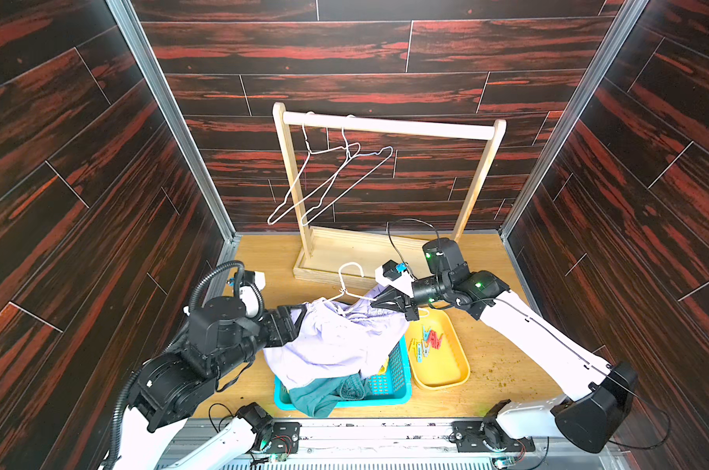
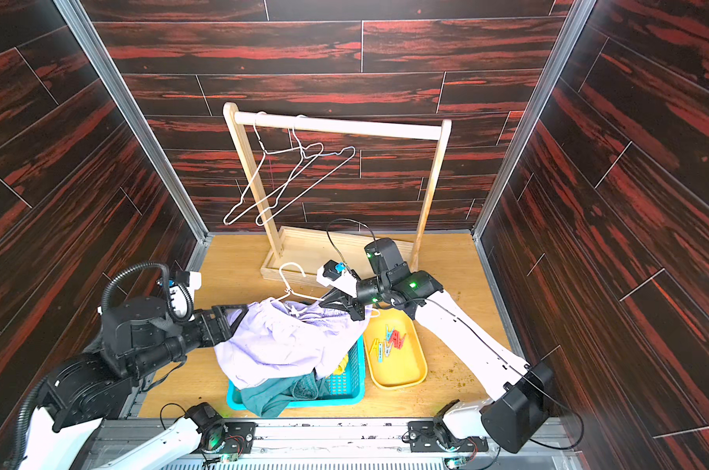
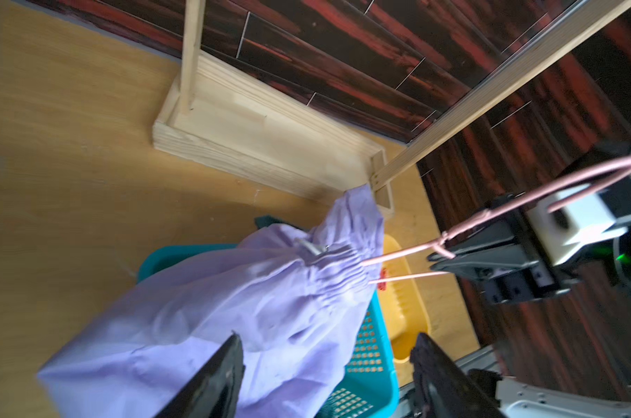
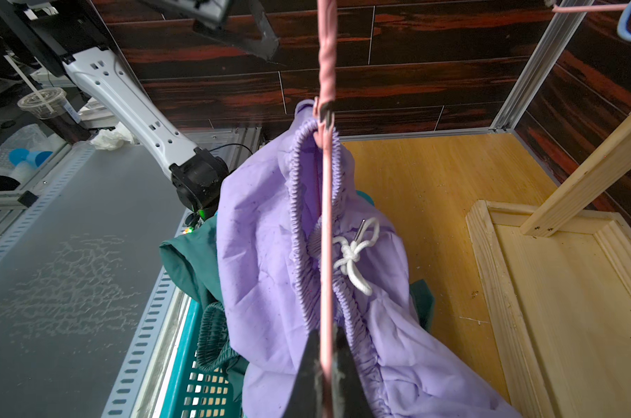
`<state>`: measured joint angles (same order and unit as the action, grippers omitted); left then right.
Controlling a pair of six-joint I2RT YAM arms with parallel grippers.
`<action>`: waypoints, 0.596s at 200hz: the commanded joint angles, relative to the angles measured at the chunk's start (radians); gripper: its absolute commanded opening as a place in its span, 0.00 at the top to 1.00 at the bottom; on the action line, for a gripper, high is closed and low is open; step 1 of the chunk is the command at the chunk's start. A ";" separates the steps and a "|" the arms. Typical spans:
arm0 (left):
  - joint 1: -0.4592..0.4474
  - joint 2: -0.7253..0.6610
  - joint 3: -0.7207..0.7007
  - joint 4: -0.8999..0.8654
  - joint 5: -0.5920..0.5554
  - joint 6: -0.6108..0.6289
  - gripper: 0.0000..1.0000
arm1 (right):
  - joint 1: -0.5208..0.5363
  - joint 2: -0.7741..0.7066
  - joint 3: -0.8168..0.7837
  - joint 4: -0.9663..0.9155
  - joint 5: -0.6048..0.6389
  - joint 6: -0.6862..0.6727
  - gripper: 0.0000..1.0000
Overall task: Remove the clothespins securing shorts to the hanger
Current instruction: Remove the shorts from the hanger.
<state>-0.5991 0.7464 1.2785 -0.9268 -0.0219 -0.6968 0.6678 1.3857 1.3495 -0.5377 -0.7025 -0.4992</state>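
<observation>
The pale lavender shorts (image 1: 336,337) (image 2: 283,342) hang by their elastic waist on a pink wire hanger (image 1: 350,276) (image 4: 326,72) and drape over the blue basket (image 1: 401,390). My right gripper (image 1: 379,303) (image 4: 326,347) is shut on the hanger's wire at the waistband. My left gripper (image 1: 300,323) (image 3: 328,338) is open at the shorts' left edge, with the fabric (image 3: 234,307) lying just beyond its fingers. Several clothespins (image 1: 428,342) (image 2: 391,342), red, blue and yellow, lie in the yellow tray (image 1: 446,382). Dark teal shorts (image 1: 316,396) and a strip of yellow fabric (image 1: 383,366) lie in the basket.
A wooden rack (image 1: 385,126) stands at the back with two bare wire hangers (image 1: 324,183) on its rail. Its base (image 1: 336,260) sits just behind the held hanger. Dark panelled walls close in both sides. A metal rail (image 1: 365,439) runs along the front edge.
</observation>
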 commanded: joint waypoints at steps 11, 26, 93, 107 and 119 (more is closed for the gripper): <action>-0.022 0.038 -0.028 0.067 -0.053 -0.057 0.25 | 0.009 -0.030 0.003 0.011 0.024 0.027 1.00; -0.036 0.071 0.001 0.045 -0.084 -0.049 0.25 | 0.012 -0.027 0.010 0.010 0.029 0.036 1.00; -0.163 0.202 0.091 -0.084 -0.231 -0.081 0.26 | 0.019 -0.024 -0.001 0.023 0.029 0.040 1.00; -0.200 0.214 0.097 -0.107 -0.273 -0.103 0.26 | 0.021 -0.023 -0.001 0.020 0.029 0.039 1.00; -0.227 0.218 0.100 -0.121 -0.318 -0.119 0.27 | 0.022 -0.025 -0.003 0.021 0.028 0.038 1.00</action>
<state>-0.7830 0.9565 1.3472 -0.9791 -0.2295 -0.7628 0.6819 1.3857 1.3495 -0.5327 -0.6643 -0.4667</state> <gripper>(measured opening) 0.739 0.058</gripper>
